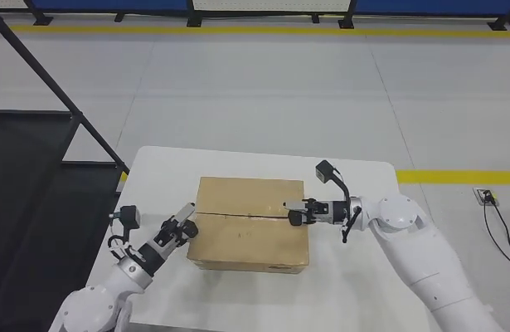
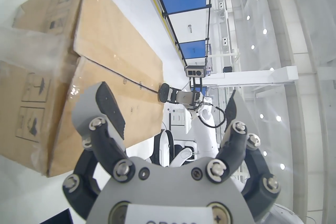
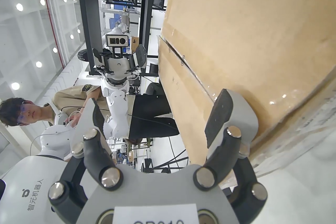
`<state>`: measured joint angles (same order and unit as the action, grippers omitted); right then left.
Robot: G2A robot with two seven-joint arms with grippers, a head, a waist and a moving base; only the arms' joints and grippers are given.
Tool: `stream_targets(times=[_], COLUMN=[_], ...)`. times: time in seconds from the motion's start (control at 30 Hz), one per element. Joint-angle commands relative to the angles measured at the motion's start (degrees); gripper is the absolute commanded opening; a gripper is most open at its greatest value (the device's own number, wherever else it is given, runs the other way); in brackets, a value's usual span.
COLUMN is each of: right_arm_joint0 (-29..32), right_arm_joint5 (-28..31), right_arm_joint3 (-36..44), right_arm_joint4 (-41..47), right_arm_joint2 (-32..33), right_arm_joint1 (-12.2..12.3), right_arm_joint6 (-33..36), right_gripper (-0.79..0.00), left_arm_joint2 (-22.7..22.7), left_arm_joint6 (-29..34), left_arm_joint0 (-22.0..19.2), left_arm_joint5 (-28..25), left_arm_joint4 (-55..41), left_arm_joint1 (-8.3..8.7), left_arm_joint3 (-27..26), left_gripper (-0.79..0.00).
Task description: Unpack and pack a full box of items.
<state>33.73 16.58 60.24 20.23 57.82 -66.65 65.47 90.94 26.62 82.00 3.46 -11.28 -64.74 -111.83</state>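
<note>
A closed brown cardboard box (image 1: 250, 224) sits in the middle of the white table (image 1: 354, 282), its two top flaps meeting at a centre seam (image 1: 238, 215). My left gripper (image 1: 182, 227) is at the box's left end, open, one finger (image 2: 109, 107) over the top edge near the seam. My right gripper (image 1: 294, 212) is at the box's right end at the seam, open, with one finger (image 3: 219, 117) against the top surface. The box (image 2: 110, 62) fills much of the left wrist view, with the right gripper (image 2: 164, 93) at its far end. The right wrist view looks along the box (image 3: 249, 33) toward the left gripper (image 3: 118, 57).
A black metal frame with a dark panel (image 1: 31, 183) stands left of the table. The table's near part and right side are bare white surface. Yellow floor lines (image 1: 454, 176) run behind and to the right.
</note>
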Motion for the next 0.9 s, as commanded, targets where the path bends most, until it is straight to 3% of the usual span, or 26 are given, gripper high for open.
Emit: stream_targets(times=[0.0,0.13,0.5,0.87], right_arm_joint0=[-0.17,-0.79,-0.79,-0.79], right_arm_joint5=[0.93,1.24,1.24,1.24], right_arm_joint3=[-1.19,-2.71,-2.71,-2.71], right_arm_joint4=[0.78,1.57,1.57,1.57], right_arm_joint2=[-0.11,-0.47,-0.47,-0.47], right_arm_joint1=[-0.16,-0.42,-0.42,-0.42], right_arm_joint6=[0.25,0.97,0.97,0.97], right_gripper=[0.0,0.0,0.0,0.0], left_arm_joint2=[3.19,8.82,8.82,4.61], left_arm_joint6=[-0.65,0.01,0.01,-6.37], left_arm_joint0=[1.76,4.92,4.92,2.21], left_arm_joint5=[-0.52,-0.97,-0.97,4.72], left_arm_joint4=[-2.42,-5.76,-5.76,-12.76], left_arm_joint1=[0.08,0.32,0.32,-0.57], left_arm_joint3=[-0.52,-1.66,-1.66,10.12], left_gripper=[0.0,0.0,0.0,0.0])
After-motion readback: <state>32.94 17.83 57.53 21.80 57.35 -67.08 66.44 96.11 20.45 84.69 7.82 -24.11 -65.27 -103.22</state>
